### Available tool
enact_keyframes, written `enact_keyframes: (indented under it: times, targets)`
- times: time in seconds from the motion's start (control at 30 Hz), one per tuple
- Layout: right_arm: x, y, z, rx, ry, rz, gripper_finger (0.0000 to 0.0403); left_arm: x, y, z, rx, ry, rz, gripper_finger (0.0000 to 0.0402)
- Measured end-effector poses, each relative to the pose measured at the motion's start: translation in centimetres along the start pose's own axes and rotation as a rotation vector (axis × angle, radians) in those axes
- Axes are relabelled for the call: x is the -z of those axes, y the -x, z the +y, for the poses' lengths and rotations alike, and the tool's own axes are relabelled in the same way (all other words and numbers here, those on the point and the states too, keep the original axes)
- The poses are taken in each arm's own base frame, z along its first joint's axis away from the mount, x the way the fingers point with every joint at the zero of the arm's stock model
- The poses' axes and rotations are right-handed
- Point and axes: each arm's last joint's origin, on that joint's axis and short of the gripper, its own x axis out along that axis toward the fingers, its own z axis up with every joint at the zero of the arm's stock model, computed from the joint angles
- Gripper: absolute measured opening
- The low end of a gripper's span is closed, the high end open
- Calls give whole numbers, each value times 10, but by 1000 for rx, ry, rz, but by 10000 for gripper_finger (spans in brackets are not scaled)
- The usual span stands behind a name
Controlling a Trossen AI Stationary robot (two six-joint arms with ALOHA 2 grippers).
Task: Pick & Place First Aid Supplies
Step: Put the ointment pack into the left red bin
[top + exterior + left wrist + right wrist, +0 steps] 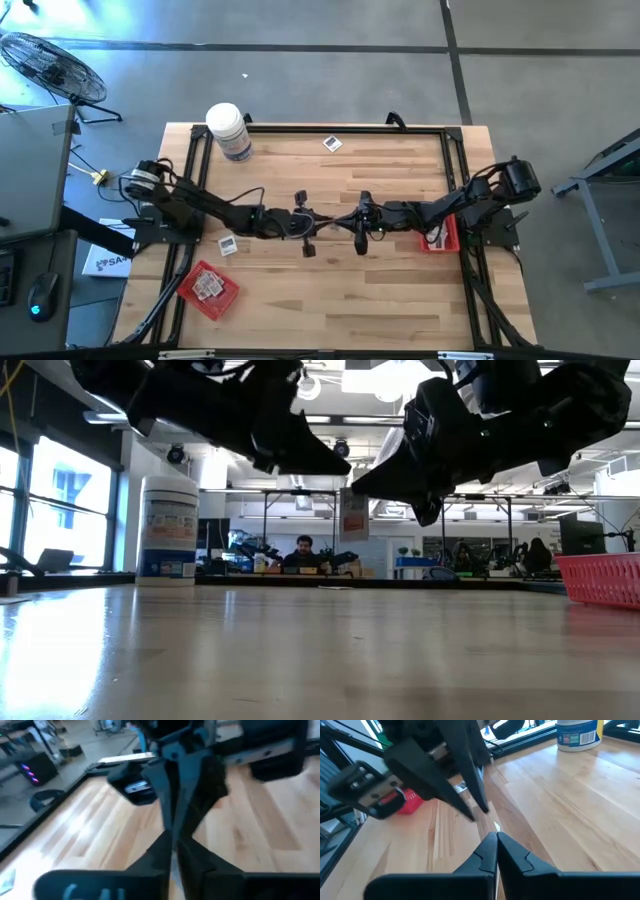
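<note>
Both arms reach in over the middle of the table [400,290], tips close together, raised above the wood in the low view.

Left end effector [308,243]: fingers look pressed together in its own wrist view, tips meeting at one line [172,851]. A packet hangs where they meet the right fingertips.

Right end effector [360,240]: fingers shut tip to tip [496,839] in its wrist view. A tiny pale sliver shows right at the tips.

First aid supplies, where they lie:
- one packet [228,244] flat on the table just beside the left forearm, well behind the left end effector, not touching it.
- one packet [332,143] near the far edge of the table, well apart from both end effectors.
- a few packets [207,286] in the red tray [222,300] at the near left, tray set askew, apart from both end effectors.
- more packets [437,235] in the second red tray [448,243] under the right forearm, partly hidden.

White jar [229,131] stands upright at the far left corner. A person sits in the room beyond the table, low view.
</note>
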Motion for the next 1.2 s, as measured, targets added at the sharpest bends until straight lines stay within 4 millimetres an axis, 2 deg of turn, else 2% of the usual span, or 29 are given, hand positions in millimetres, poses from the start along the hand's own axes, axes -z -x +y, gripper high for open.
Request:
enact_keyframes:
  times: [0.2,0.33,0.47,0.6,0.7,0.8,1.0,1.2]
  targets:
    - [0,3,2,3,14,25,1,-12,16,6,72,41,51,106]
    - [-14,21,13,51,54,56,1,-18,34,10,209,77,157,142]
    - [-35,48,21,230,105,162,1,-20,52,15,291,123,267,149]
    - [-61,76,27,355,60,282,1,-14,65,20,287,183,406,149]
    - [-76,94,32,406,42,334,0,-11,70,12,281,185,449,149]
    - [-85,105,37,420,13,355,0,-13,79,-5,292,148,420,150]
    - [-83,100,57,273,30,293,0,-31,109,-39,394,56,258,150]
    - [-74,81,88,-2,114,129,0,-51,158,-59,460,53,127,150]
